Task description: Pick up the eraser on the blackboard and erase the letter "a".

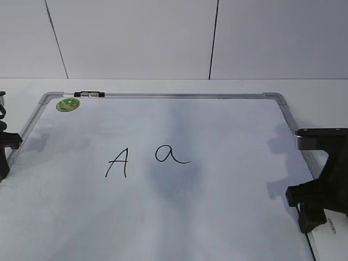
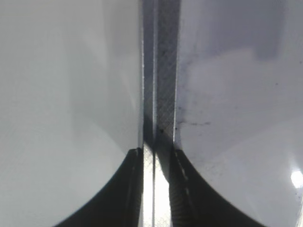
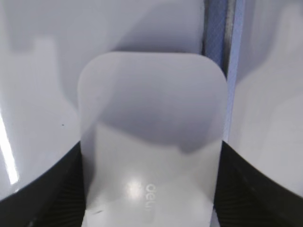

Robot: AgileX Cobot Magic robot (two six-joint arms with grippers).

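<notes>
The blackboard [image 1: 163,95] is a white dry-erase board with a silver frame, lying flat. The cursive letter "a" [image 1: 171,154] is at its middle. The white eraser [image 1: 333,227] lies at the board's right edge. My right gripper [image 1: 321,217] is down over it. In the right wrist view the eraser [image 3: 151,142] fills the space between the right gripper's [image 3: 151,198] two fingers, which touch its long sides. My left gripper [image 1: 4,147] is at the board's left edge. In the left wrist view the left gripper [image 2: 157,156] is almost shut and empty above the frame [image 2: 161,71].
A capital "A" [image 1: 118,162] is written just left of the "a". A round green sticker [image 1: 68,104] is in the far left corner, and a black-and-silver clip [image 1: 91,94] sits on the far frame. A white wall stands behind. The frame [image 3: 222,38] runs past the eraser.
</notes>
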